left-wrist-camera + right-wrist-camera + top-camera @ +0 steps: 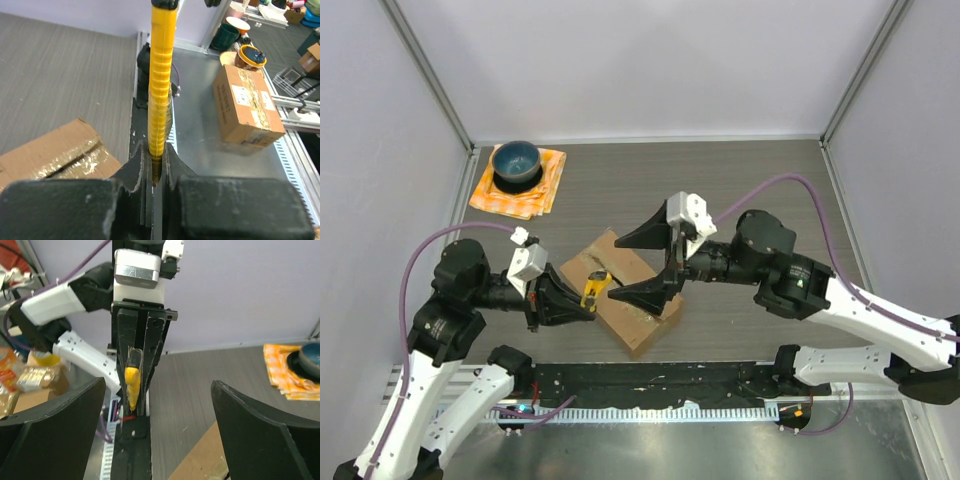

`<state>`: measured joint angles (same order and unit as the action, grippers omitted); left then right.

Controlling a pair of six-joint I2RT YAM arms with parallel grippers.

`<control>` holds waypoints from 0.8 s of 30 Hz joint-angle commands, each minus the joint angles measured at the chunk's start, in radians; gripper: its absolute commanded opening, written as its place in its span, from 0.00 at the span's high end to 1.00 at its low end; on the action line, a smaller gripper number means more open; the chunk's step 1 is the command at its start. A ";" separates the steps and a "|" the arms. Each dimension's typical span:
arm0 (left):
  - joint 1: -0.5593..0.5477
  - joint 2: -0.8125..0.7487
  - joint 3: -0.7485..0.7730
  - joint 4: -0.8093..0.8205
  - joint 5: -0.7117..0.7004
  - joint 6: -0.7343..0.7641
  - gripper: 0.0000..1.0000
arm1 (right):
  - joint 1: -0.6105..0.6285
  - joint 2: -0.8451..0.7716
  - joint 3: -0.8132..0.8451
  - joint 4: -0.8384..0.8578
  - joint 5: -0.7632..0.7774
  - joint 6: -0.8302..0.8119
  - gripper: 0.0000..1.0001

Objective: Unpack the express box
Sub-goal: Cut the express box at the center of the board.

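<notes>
The express box point(625, 292), brown cardboard with shiny tape on its seam, lies slanted in the table's middle. It also shows in the left wrist view point(55, 155) and the right wrist view point(200, 465). My left gripper point(586, 300) is shut on a yellow cutter point(596, 287), whose tip is over the box's near-left part. In the left wrist view the cutter point(161, 90) stands straight out from the shut gripper point(157, 150). My right gripper point(632, 266) is wide open over the box, facing the left gripper. In its own view the right gripper point(160, 430) is empty, and the cutter point(131, 382) shows ahead.
An orange cloth point(530, 190) with a blue bowl point(516, 162) lies at the back left, and shows in the right wrist view point(282, 371). Walls enclose the table on three sides. Beyond the front rail another carton point(245, 102) and mugs point(227, 35) stand outside the cell.
</notes>
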<state>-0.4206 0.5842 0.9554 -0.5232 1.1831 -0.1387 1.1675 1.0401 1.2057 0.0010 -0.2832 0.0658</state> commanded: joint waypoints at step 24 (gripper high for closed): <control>-0.004 0.026 0.026 -0.097 -0.109 0.093 1.00 | -0.071 0.307 0.296 -0.293 -0.389 -0.032 0.46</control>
<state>-0.4232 0.6048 0.9668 -0.6552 1.0870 -0.0368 1.0958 1.3510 1.4677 -0.3683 -0.6464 0.0132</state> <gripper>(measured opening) 0.070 0.540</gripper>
